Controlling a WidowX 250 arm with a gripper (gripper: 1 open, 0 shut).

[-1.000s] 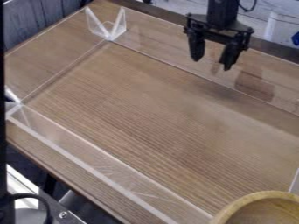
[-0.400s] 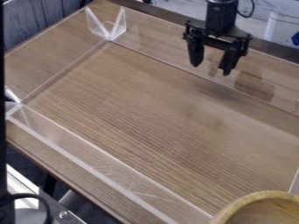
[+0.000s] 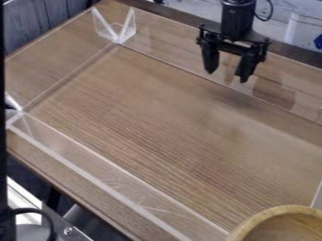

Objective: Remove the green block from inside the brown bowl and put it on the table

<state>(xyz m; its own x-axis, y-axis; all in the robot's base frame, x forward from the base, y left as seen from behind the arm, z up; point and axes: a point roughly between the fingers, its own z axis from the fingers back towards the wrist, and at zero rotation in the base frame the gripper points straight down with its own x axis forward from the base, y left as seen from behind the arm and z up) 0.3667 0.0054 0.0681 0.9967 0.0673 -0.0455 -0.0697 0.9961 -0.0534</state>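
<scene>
Your gripper hung at the far side of the tabletop, pointing straight down, with its black jaws spread wide and nothing between them. The fingertips hovered well above the wood-grain surface, close to the clear plastic wall along the far edge.

The brown bowl sat at the bottom right corner of the view, well apart from your gripper, and only part of its thick pale rim showed. Its inside was cut off by the frame edge, so you could not tell from this view whether the green block lay in it; no green block showed anywhere on the wood.

Low clear walls also ran along the left and near edges, meeting at a corner on the left. The wood between your gripper and the bowl carried nothing that could be seen.
</scene>
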